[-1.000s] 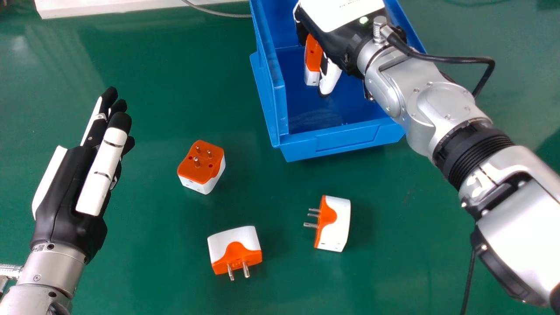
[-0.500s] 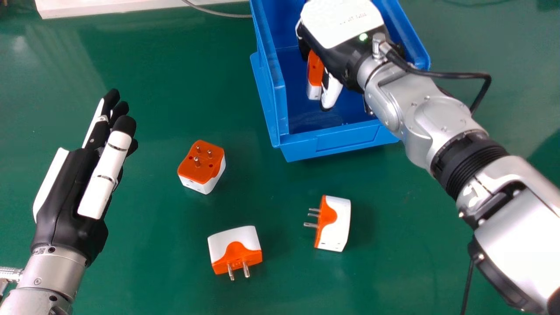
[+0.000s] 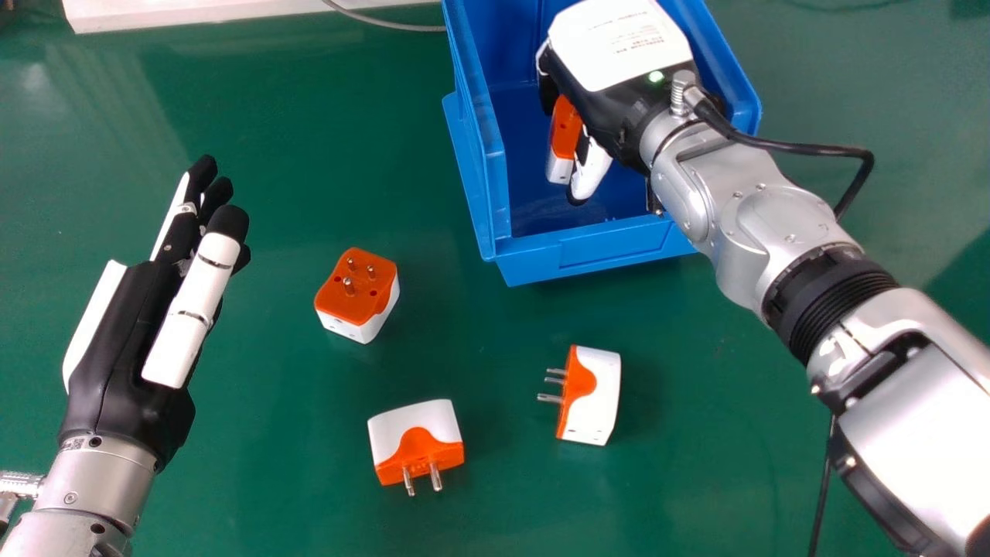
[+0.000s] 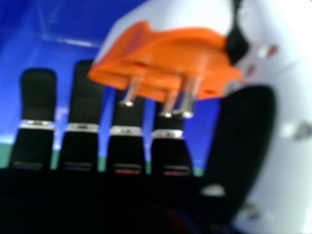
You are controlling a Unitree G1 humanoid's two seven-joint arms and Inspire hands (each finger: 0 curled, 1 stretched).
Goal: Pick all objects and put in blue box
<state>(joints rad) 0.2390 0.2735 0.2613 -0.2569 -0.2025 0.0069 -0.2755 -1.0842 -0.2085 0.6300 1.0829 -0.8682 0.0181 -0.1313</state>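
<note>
Step in hand: putting a plug adapter into the blue box (image 3: 611, 251); the release looks like what remains.
Held plug adapter (image 3: 566, 128): pinched between the thumb (image 3: 592, 169) and the fingers (image 4: 36, 97), within the box's outline in the head view, its metal pins bare in the right hand view. How far it is above the box floor, I cannot tell.
Right hand (image 3: 607, 104): closed only partway, with a grip on that adapter.
Next move: probably make sure the adapter is low enough and free of the walls, then spread thumb and fingers, lift out and go for another adapter.
Right arm (image 3: 773, 193): slants in from the right side across the box's near right corner; back of the hand up toward the head camera, thumb on the near side.
Left hand (image 3: 116, 340): at the view's left, fingers straight and pointing away from the robot, holding nothing.
Left to collect: on the tabletop (image 3: 696, 348), a pins-up adapter (image 3: 354, 298), one with its pins toward the robot (image 3: 418, 441) and one with its pins toward the left (image 3: 594, 394).
</note>
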